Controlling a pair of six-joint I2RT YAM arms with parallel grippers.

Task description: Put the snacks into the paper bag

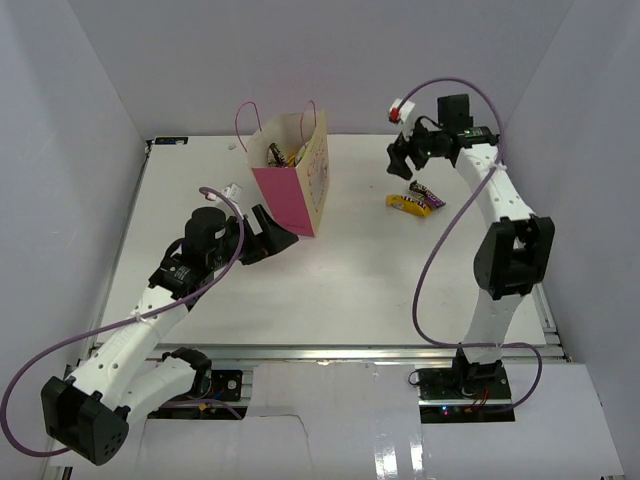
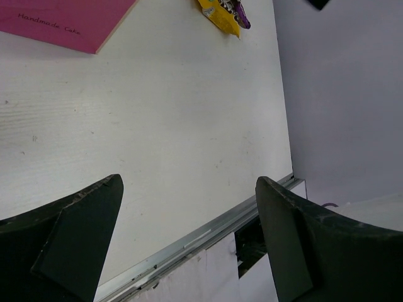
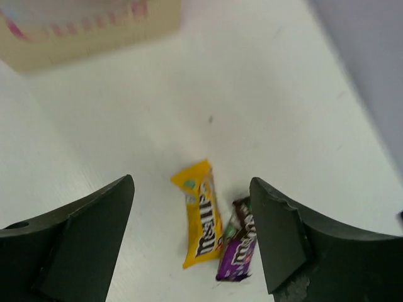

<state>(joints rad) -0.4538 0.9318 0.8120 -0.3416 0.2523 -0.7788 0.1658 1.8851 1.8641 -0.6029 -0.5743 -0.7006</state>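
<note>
White desk (image 1: pixel 350 290) lies under the right claw (image 3: pixel 191 182), spread wide and empty, with a yellow packet (image 3: pixel 203 220) and a purple packet (image 3: pixel 239 248) side by side just below its gap. Both look light, thin and slippery, so pinch one across its narrow middle. Beyond stands the paper bag (image 1: pixel 290 195), with the left claw (image 1: pixel 275 235) released beside it.

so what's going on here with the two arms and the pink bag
Two robot arms are packing snacks into the paper bag, which stands upright on the table with some wrappers showing inside it. Two snacks lie out on the table, side by side: a yellow packet and a purple packet. The right hand hovers open above them, holding nothing. The left hand is open and empty too, near the bag's pink front.
</note>
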